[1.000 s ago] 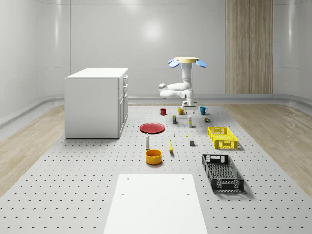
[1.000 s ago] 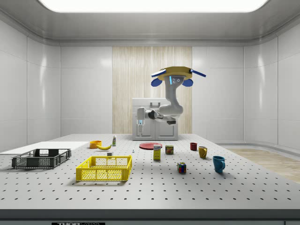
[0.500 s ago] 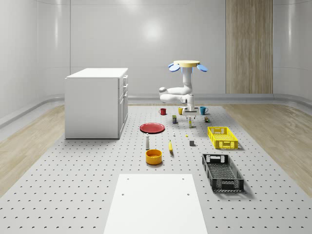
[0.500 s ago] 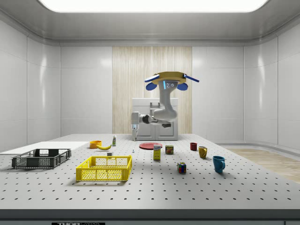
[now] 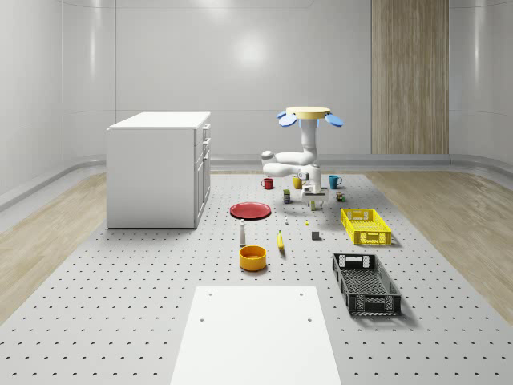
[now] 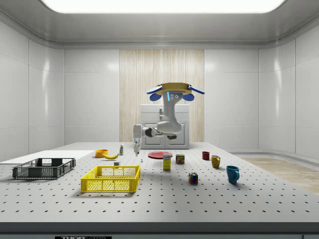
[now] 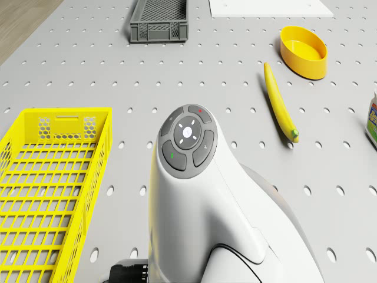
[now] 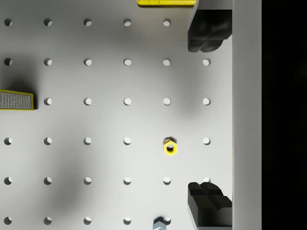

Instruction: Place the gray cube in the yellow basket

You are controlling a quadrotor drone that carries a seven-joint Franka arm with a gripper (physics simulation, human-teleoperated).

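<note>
The small gray cube (image 5: 316,235) sits on the perforated table, just left of the yellow basket (image 5: 366,226) in the whole-scene view. From the side, the cube (image 6: 116,163) lies behind the basket (image 6: 111,178). The drone (image 5: 311,115) hovers above the table's far middle, beyond the cube. Its gripper (image 5: 314,196) hangs low over the table, short of the cube, pointing down (image 6: 136,148). In the wrist view the gripper (image 8: 209,117) is open with nothing between its dark fingers (image 8: 208,31), above bare table near a small yellow nut (image 8: 170,147). The basket (image 7: 47,194) lies beside the arm in the drone view.
A white cabinet (image 5: 160,168) stands at the left. On the table are a red plate (image 5: 251,210), a banana (image 5: 280,240), a yellow bowl (image 5: 252,257), a black crate (image 5: 366,282), a white mat (image 5: 256,333), and mugs and small boxes under the drone.
The drone has come lower and moved toward the whole-scene camera, to the side view's left. The gripper has dropped with it, closer to the table and the cube.
</note>
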